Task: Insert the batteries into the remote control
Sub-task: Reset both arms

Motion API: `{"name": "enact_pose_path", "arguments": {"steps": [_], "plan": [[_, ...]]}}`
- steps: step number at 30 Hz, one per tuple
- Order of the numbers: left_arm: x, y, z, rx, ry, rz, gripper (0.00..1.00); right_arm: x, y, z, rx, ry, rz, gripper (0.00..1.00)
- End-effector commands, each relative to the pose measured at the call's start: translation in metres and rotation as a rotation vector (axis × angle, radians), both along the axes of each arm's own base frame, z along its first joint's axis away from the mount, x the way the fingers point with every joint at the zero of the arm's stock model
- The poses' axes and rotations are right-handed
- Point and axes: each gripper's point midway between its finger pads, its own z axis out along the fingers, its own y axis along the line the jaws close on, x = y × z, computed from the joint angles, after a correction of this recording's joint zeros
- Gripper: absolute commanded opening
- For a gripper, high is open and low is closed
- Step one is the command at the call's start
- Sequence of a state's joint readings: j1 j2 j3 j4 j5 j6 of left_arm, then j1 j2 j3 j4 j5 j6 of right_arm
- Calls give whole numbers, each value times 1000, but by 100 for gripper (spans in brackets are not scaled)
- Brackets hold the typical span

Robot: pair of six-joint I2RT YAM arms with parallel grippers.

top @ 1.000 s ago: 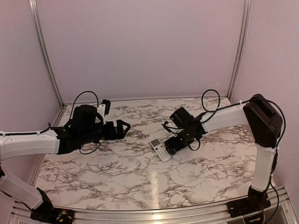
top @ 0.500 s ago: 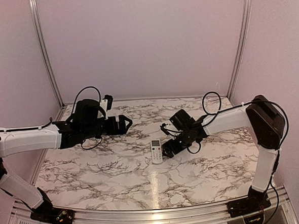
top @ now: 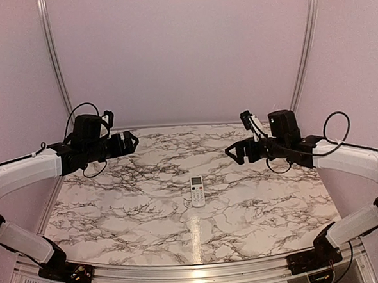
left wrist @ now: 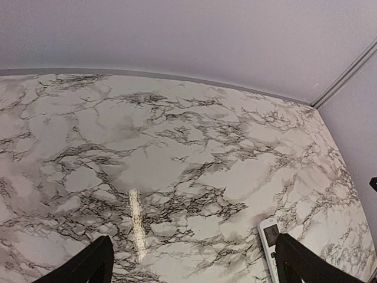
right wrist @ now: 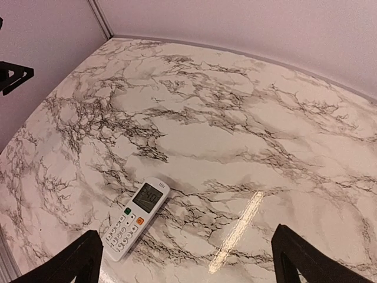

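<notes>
While both arms hang above the marble table [top: 116,213], the remote control [top: 197,191] lies face up near its middle, long axis running near-to-far, screen end farthest from the arm bases. The left gripper [top: 132,142] and right gripper [top: 233,153] gape wide, holding nothing.

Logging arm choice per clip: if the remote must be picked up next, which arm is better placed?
Right, probably. From above, the right arm's fingers hang nearer the remote than the left arm's fingers. The right wrist view shows the whole remote, the left only its end. Both stand open.
</notes>
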State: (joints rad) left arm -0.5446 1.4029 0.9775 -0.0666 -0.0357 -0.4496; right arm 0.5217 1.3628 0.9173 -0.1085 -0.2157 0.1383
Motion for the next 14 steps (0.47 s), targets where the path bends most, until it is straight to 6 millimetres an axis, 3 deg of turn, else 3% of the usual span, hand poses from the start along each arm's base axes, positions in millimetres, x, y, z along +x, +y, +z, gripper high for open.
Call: {"name": "enact_pose_path", "arguments": {"steps": [1, 5, 10, 14], "plan": [[-12, 39, -19, 30, 41, 93, 99, -1, -18, -7, 84, -19, -20, 99], [-23, 48, -45, 23, 74, 114, 99, -12, -33, -25, 169, 7, -24, 99], [-30, 49, -74, 20, 125, 115, 99, -25, -35, -42, 237, 31, -16, 99], [-26, 47, -65, -6, 85, 112, 99, -31, -34, -42, 258, 27, -1, 99]]}}
